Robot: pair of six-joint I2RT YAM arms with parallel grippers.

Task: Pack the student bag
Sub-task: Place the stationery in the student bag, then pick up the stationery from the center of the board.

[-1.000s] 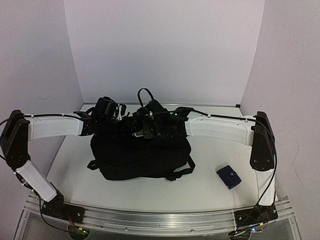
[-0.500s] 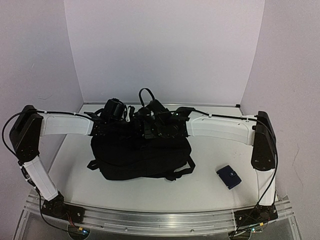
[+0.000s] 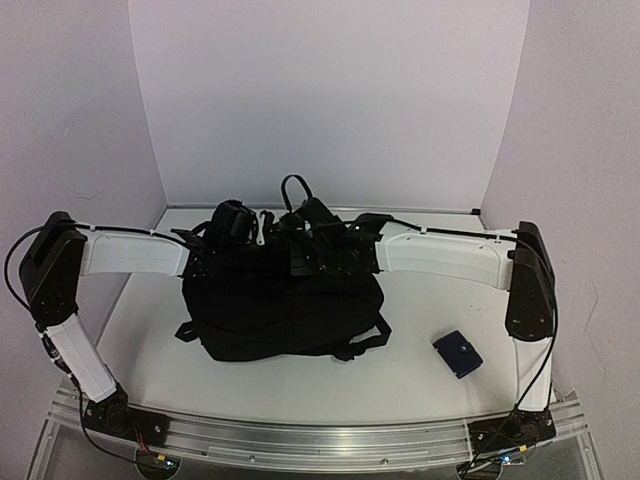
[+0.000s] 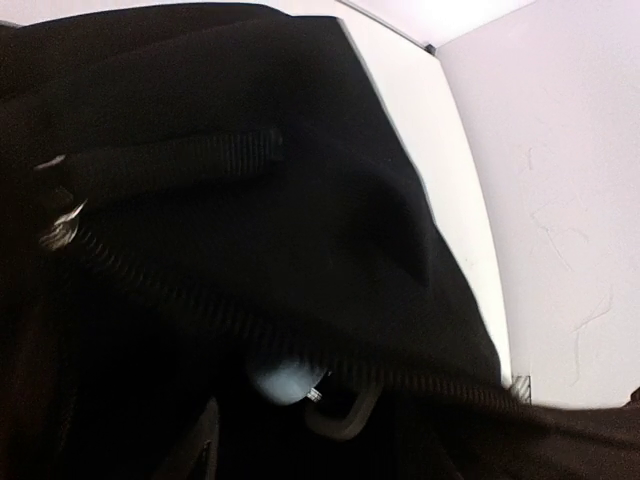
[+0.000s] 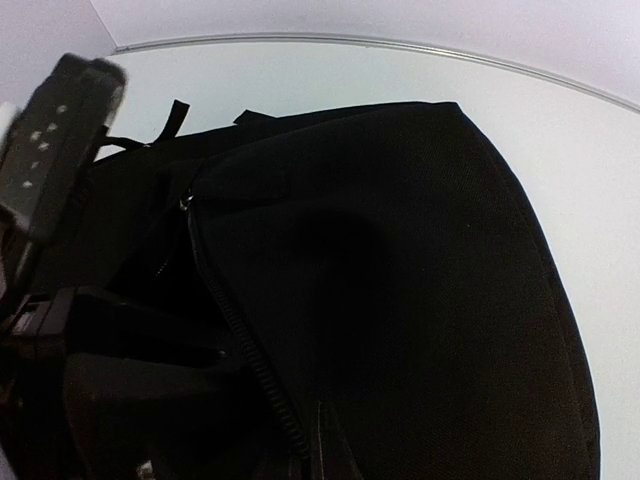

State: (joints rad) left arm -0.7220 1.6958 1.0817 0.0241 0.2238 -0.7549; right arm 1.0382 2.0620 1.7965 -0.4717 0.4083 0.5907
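Lying centre: student bag (image 3: 280, 310), black, flat on the white table (image 3: 420, 385), carry loop (image 3: 290, 188) at its far edge.
Left gripper (image 3: 236, 222): over the bag's far left corner; jaws partly open.
Right gripper (image 3: 303, 255): over the bag's far middle, closed, tips at the zipper (image 5: 225, 320); any hold cannot be told.
Dark blue flat object (image 3: 457, 354): right of the bag, apart.
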